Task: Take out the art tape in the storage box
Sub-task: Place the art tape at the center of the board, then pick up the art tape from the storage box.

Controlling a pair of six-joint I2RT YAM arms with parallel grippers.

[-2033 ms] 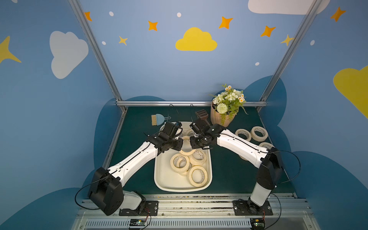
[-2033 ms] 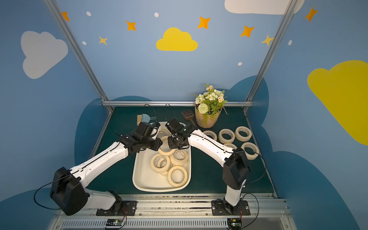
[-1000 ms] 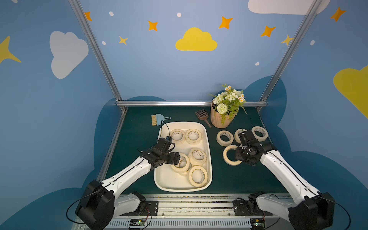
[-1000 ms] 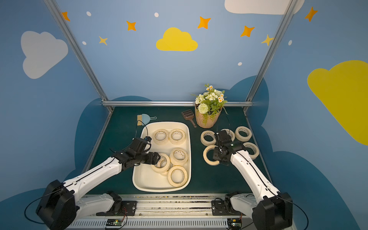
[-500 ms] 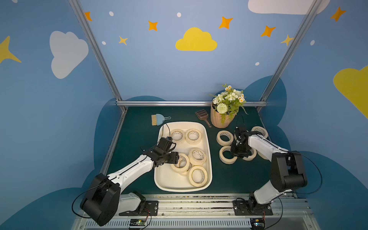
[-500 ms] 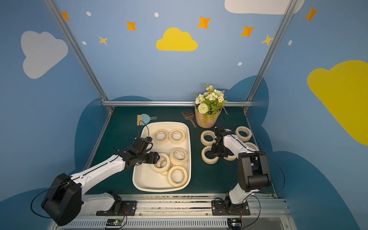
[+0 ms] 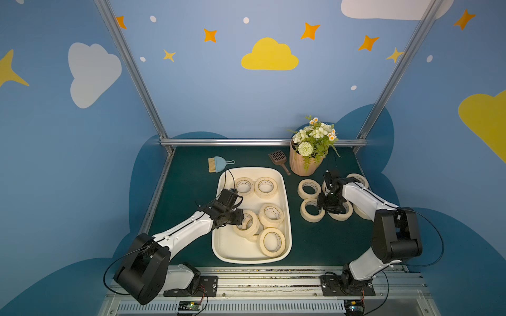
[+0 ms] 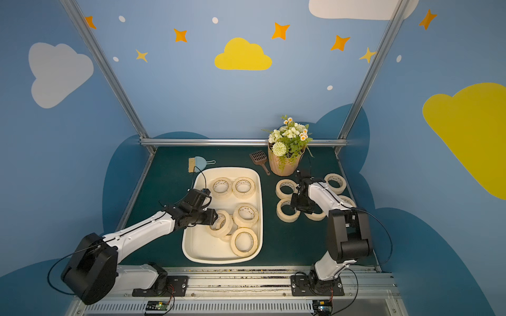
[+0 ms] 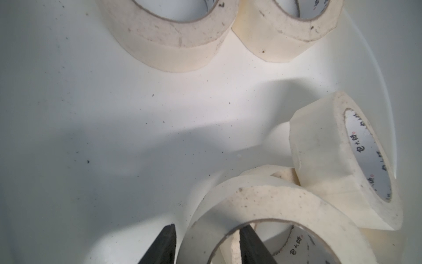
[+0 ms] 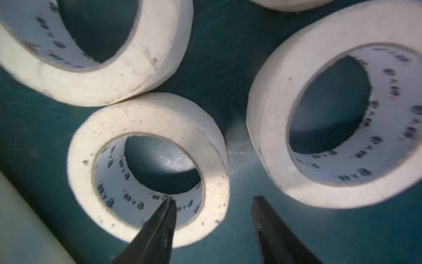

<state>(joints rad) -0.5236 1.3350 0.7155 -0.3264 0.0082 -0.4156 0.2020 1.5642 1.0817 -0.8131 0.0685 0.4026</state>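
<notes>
The cream storage box (image 7: pixel 232 250) lies mid-table with several art tape rolls in it. My left gripper (image 7: pixel 241 216) (image 9: pixel 209 228) reaches into the box and is open. Its jaws straddle the wall of a tilted roll (image 7: pixel 247 223) (image 9: pixel 274 201), one finger inside the core. A thin gap remains at the outer finger. My right gripper (image 7: pixel 321 210) (image 10: pixel 213 198) hangs open over the mat to the right of the box. One finger is above the core of a flat-lying roll (image 7: pixel 310 210) (image 10: pixel 146 164), the other outside it. Neither finger presses that roll.
Several more rolls (image 7: pixel 308 188) lie on the green mat around the right gripper. A ribbed pot of flowers (image 7: pixel 305 164) stands just behind them, beside a brown scoop (image 7: pixel 279 160). A blue brush and dustpan (image 7: pixel 217 164) sits behind the box.
The right gripper carried a roll from the box to the mat, set it down beside the others and opened. The left jaws have widened around a roll's wall.
</notes>
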